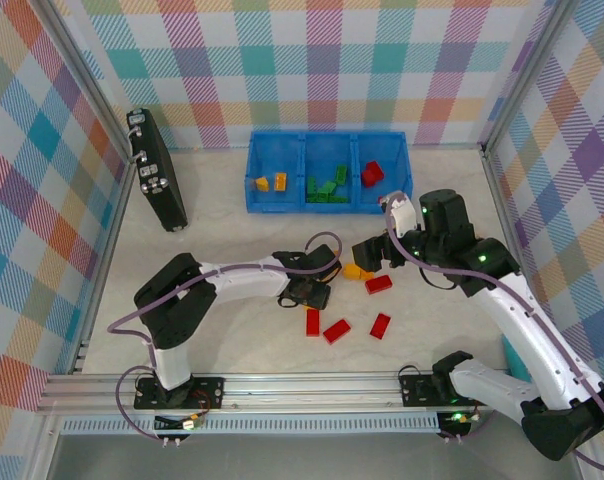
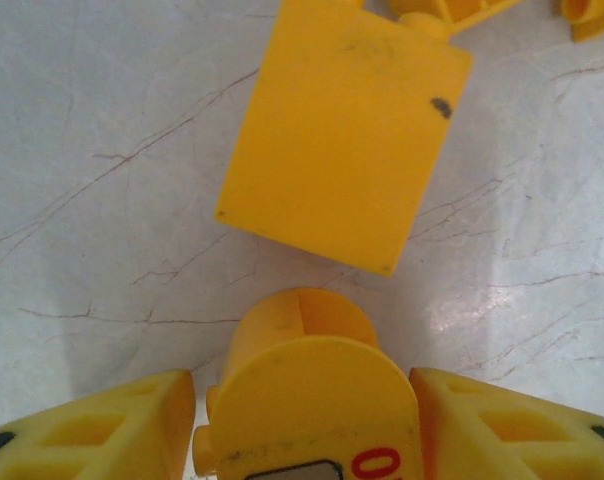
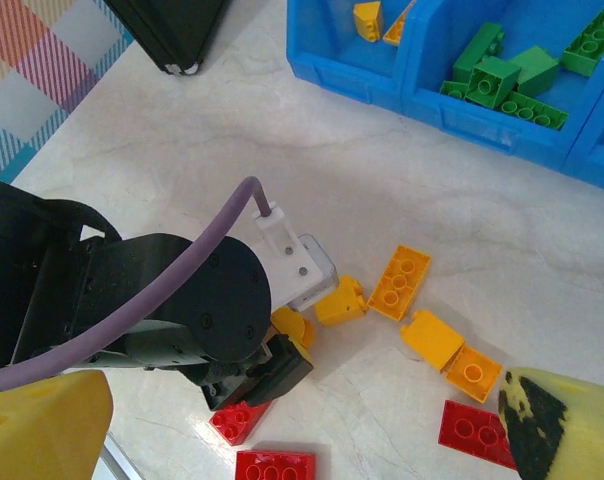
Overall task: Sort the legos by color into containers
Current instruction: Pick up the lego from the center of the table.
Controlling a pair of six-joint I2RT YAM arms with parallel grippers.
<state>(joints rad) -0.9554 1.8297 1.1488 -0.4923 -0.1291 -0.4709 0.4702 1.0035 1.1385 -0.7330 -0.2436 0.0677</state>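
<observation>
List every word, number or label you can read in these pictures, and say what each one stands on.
"0": a red character printed on the yellow rounded brick at the bottom of the left wrist view. The frame edge cuts it off, so it may be part of a longer text.
Black device: any markings by its silver fittings are too small to read.
No other text is legible.

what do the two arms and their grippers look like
The left arm and right arm match: white tubular links between bulky black joint housings, bolted to a metal rail. A purple-grey cable loops along each to the wrist. Small green lights glow on the right arm. The jaws are yellow plastic with hollow cutouts and black pads.
</observation>
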